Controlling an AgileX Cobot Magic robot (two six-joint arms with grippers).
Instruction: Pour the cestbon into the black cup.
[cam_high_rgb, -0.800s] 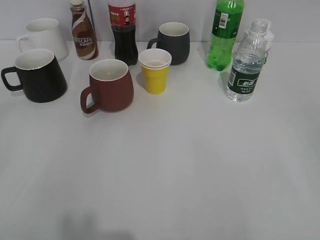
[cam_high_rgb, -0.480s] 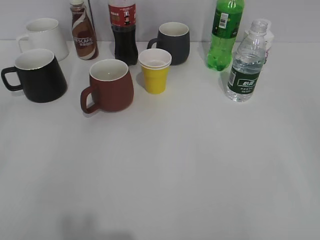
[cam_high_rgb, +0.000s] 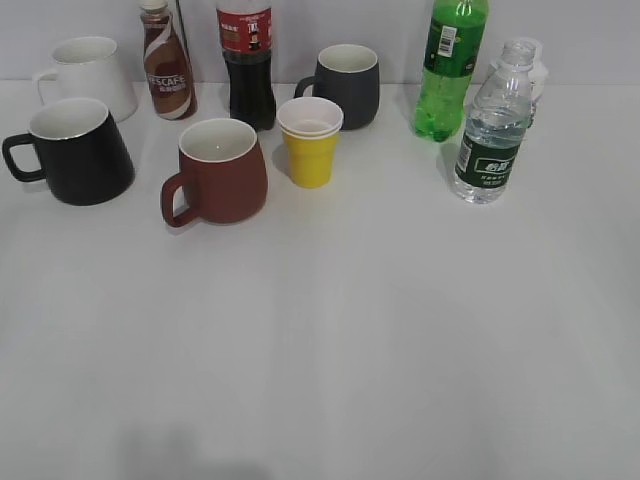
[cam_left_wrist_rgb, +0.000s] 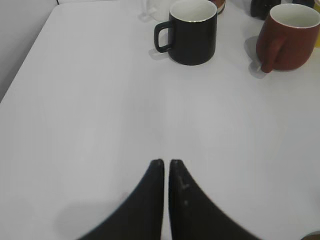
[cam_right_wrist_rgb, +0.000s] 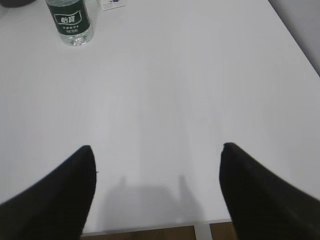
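The cestbon, a clear ribbed bottle with a dark green label, stands upright at the back right; the right wrist view shows its lower part far ahead, top left. The black cup, glossy with a white inside and its handle to the left, stands at the far left; it also shows in the left wrist view. Neither gripper shows in the exterior view. My left gripper is shut and empty over bare table, well short of the cup. My right gripper is open and empty near the table's front edge.
A reddish-brown mug, a yellow paper cup, a dark grey mug, a white mug, a coffee bottle, a cola bottle and a bright green soda bottle stand along the back. The white table spreads in front.
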